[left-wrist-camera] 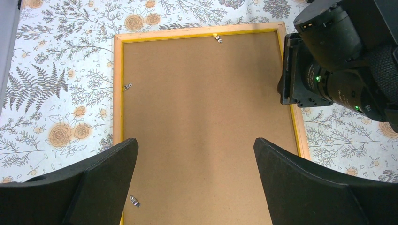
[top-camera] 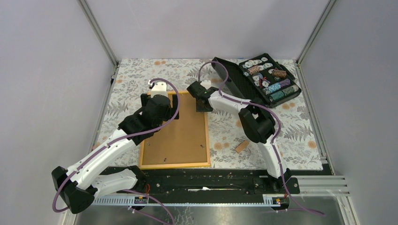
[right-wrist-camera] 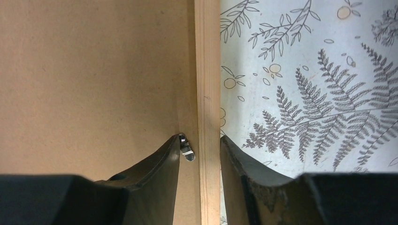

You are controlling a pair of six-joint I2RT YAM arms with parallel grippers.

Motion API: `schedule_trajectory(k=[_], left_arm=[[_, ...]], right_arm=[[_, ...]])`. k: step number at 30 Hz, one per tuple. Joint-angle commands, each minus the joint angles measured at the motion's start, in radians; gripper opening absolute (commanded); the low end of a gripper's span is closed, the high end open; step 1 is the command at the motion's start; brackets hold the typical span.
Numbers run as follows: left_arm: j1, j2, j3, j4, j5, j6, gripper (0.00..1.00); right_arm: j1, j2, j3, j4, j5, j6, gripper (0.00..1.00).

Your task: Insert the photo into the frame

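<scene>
**Frame back-up, right arm on its rail, photo not in sight**

Table (top-camera: 291, 140): frame (top-camera: 174, 165) lies left of centre with its board (left-wrist-camera: 202, 117) seated. No view shows the photo.
Free cloth to the frame's right; chip case (top-camera: 267, 79) far right, well apart.
Left gripper (left-wrist-camera: 195, 140) hovers over the board, jaws wide, holding nothing.
Right gripper (right-wrist-camera: 200, 137) straddles the far-right rail, jaws part-closed. Inner finger is short of the wood, beside a clip (right-wrist-camera: 187, 151). Probably set to lift that edge.

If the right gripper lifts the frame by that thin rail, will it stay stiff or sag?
The frame likely stays stiff: wooden rail, clipped board back. Lifted at one long edge by the right gripper, it probably tilts.
</scene>
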Motion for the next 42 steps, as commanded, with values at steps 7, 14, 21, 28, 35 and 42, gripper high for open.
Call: schedule_trajectory(k=[7, 14, 21, 28, 35, 42], left_arm=[[-0.003, -0.013, -0.006, 0.025, -0.018, 0.011, 0.99], [-0.002, -0.011, -0.008, 0.026, -0.016, 0.011, 0.99], [-0.002, -0.004, -0.005, 0.026, -0.016, 0.012, 0.99], [-0.003, 0.001, -0.006, 0.028, -0.02, 0.013, 0.99], [-0.002, 0.007, -0.003, 0.028, -0.006, 0.013, 0.99], [-0.002, 0.0, -0.005, 0.028, -0.018, 0.013, 0.99]], right_arm=[[-0.044, -0.035, -0.091, 0.087, -0.099, -0.414, 0.0], [-0.072, -0.039, -0.063, 0.11, -0.085, -0.521, 0.0], [-0.069, -0.101, -0.038, 0.044, -0.164, -0.429, 0.47], [-0.043, -0.204, -0.156, 0.016, -0.216, -0.253, 0.65], [-0.016, -0.164, -0.195, -0.028, -0.175, -0.287, 0.36], [-0.016, -0.115, -0.182, 0.039, -0.218, -0.423, 0.24]])
